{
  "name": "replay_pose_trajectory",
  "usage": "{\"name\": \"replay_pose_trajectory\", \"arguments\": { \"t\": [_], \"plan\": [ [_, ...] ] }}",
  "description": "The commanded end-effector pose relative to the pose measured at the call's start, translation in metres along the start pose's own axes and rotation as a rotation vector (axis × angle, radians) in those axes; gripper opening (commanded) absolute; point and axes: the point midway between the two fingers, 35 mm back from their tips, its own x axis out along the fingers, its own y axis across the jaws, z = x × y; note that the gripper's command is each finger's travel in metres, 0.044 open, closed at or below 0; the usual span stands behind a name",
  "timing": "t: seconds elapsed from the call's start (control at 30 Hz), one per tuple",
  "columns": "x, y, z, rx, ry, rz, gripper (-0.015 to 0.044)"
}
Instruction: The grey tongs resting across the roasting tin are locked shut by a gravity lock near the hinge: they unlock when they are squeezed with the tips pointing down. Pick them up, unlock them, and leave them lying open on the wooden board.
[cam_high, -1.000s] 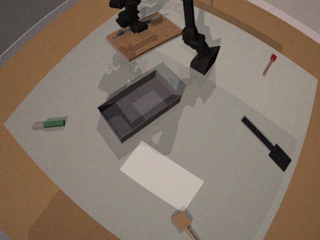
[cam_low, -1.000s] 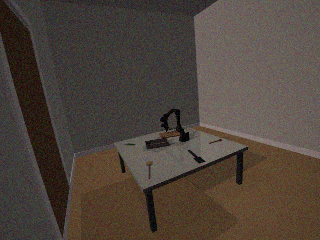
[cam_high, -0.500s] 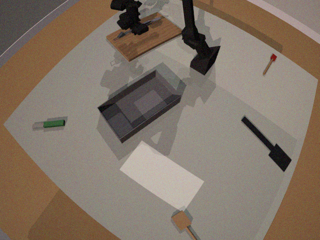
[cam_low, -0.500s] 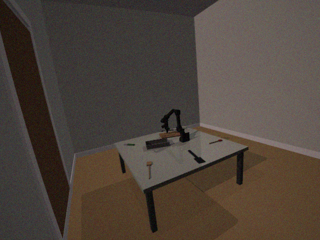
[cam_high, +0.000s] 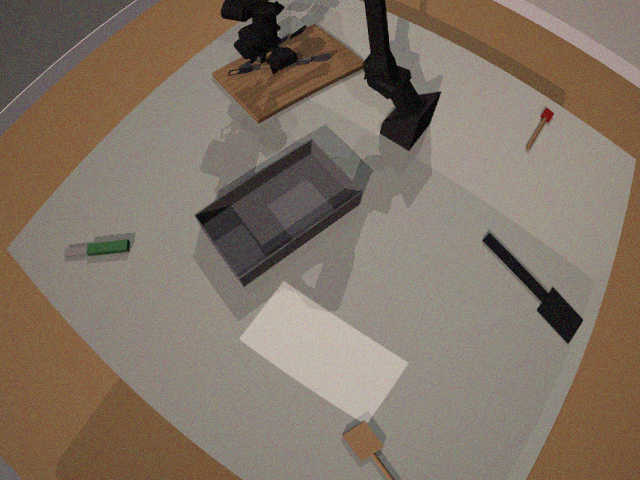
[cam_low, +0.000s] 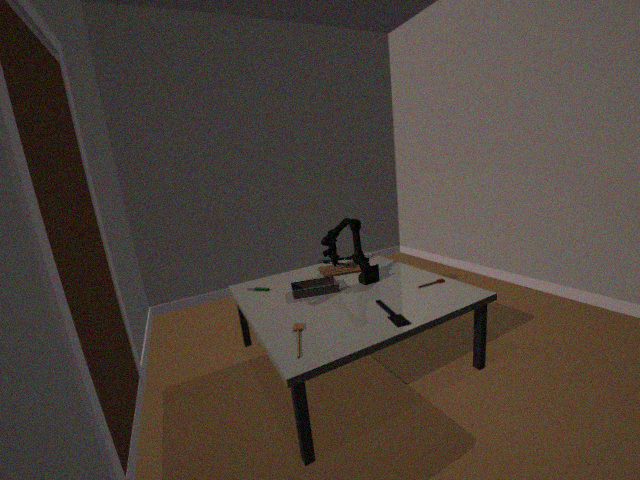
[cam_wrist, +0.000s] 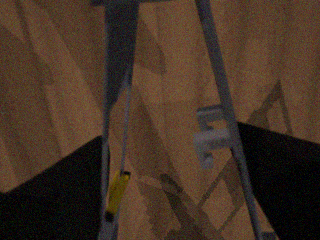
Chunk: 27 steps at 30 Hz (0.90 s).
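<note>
The grey tongs (cam_high: 316, 57) lie spread open on the wooden board (cam_high: 289, 74) at the far side of the table. In the wrist view their two arms (cam_wrist: 220, 100) splay apart over the wood grain, with a grey lock piece (cam_wrist: 210, 136) on the right arm and a yellow tab (cam_wrist: 117, 192) on the left. My gripper (cam_high: 272, 57) is low over the board, and its open fingers stand either side of the tongs' arms. I cannot tell whether the arms still touch the fingers. The dark roasting tin (cam_high: 279, 206) stands empty mid-table.
The arm's base (cam_high: 409, 119) stands right of the board. A green-tipped tool (cam_high: 105, 246) lies at the left, a white sheet (cam_high: 323, 351) in front of the tin, a black spatula (cam_high: 532, 286) and a red spatula (cam_high: 540, 126) at the right, and a wooden mallet (cam_high: 367, 444) near the front edge.
</note>
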Motion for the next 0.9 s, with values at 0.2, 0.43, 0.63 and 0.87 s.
{"name": "replay_pose_trajectory", "arguments": {
  "t": [0.2, 0.43, 0.63, 0.87],
  "plan": [
    [-0.001, 0.000, 0.002, -0.001, -0.002, 0.001, 0.0440],
    [-0.029, -0.010, 0.048, -0.004, 0.001, 0.030, 0.0440],
    [-0.066, -0.011, 0.099, -0.020, -0.002, 0.031, 0.0440],
    [-0.109, -0.001, 0.146, -0.049, -0.019, -0.002, 0.0440]
  ]
}}
